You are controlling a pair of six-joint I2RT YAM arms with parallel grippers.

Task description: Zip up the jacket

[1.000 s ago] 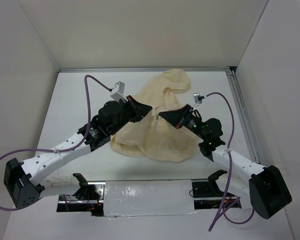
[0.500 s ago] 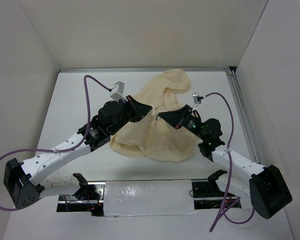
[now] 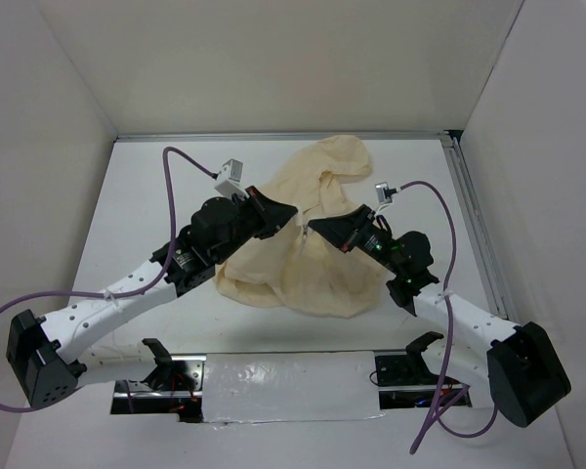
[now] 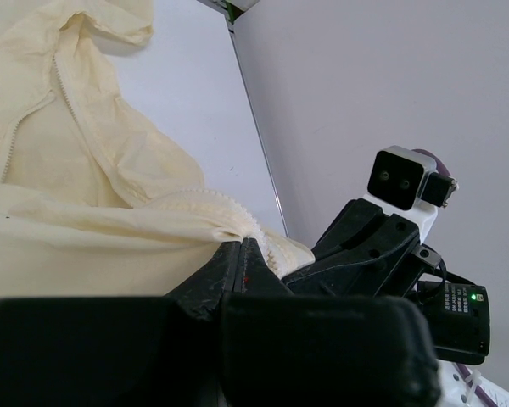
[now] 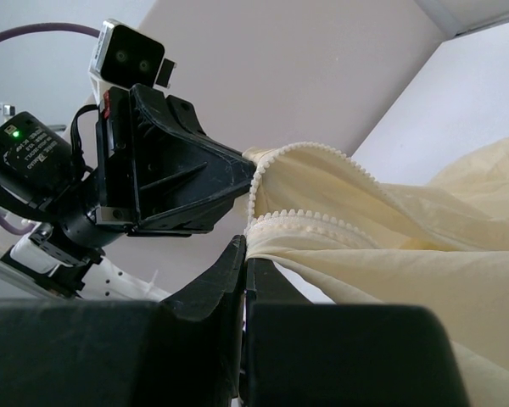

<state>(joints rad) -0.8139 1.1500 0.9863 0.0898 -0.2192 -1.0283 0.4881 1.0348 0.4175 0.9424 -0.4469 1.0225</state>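
Top: jacket (image 3: 303, 256) mid-surface (image 3: 146, 195), crumpled soft cream fabric, long axis near-to-far, hood at the far end. Left tool (image 3: 291, 213) and right tool (image 3: 317, 227) meet over its centre front.
Left wrist: tool clamped tight on the toothed zipper edge (image 4: 212, 199).
Right wrist: tool likewise pinches the opposite edge, teeth curving.

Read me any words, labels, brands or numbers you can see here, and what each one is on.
Nothing here reads clearly.
The right arm's sticker, on its black wrist unit: print too small to read.
The left arm's sticker, on its black wrist unit: blurred, unreadable.
The jacket: no print or label shows.
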